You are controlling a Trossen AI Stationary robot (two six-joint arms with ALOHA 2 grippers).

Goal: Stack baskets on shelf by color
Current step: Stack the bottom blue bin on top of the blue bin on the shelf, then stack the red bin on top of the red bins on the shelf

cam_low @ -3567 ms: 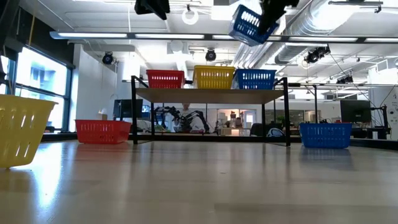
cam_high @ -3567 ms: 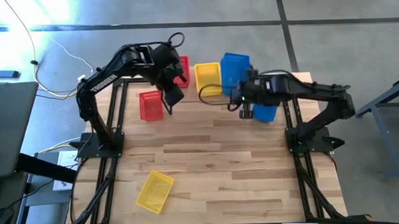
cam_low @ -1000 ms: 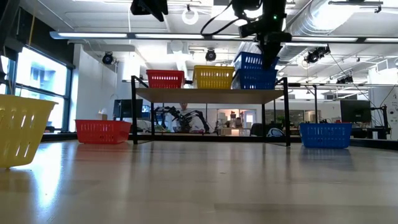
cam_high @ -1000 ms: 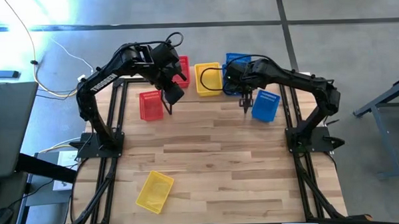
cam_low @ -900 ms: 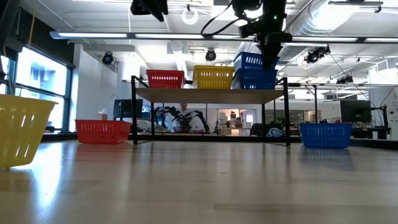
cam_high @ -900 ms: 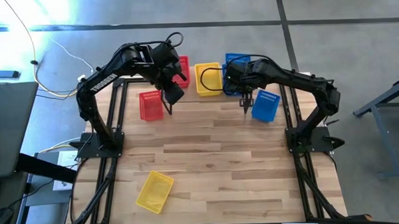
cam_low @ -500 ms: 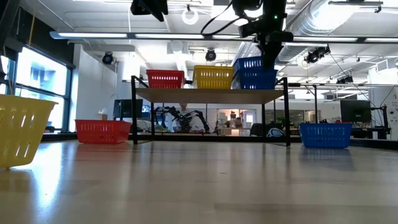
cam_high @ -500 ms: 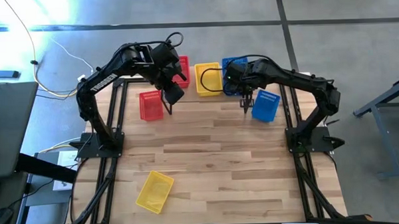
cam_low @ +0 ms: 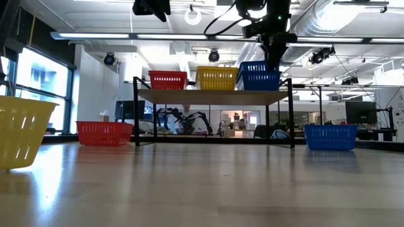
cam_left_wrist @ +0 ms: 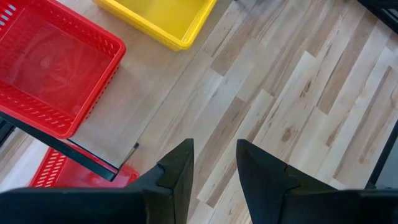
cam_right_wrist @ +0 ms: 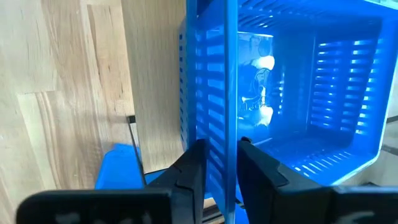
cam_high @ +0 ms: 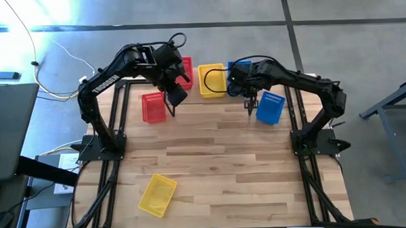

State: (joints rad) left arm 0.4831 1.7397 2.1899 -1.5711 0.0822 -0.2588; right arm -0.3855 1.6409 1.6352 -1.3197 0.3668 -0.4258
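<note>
Fingers of right gripper now parted astride the wall of the upper blue basket, freshly settled into its twin on the shelf beside the yellow basket; left gripper open, empty.

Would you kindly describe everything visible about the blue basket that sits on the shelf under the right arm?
The blue basket is a shallow rectangular plastic tray with slotted mesh walls and a solid rim. It stands upright at the right end of the shelf, beside the yellow basket, nested into another blue one beneath it. In the right wrist view the right claw straddles one wall, a finger on either side, with the jaws slightly parted around it.
</note>
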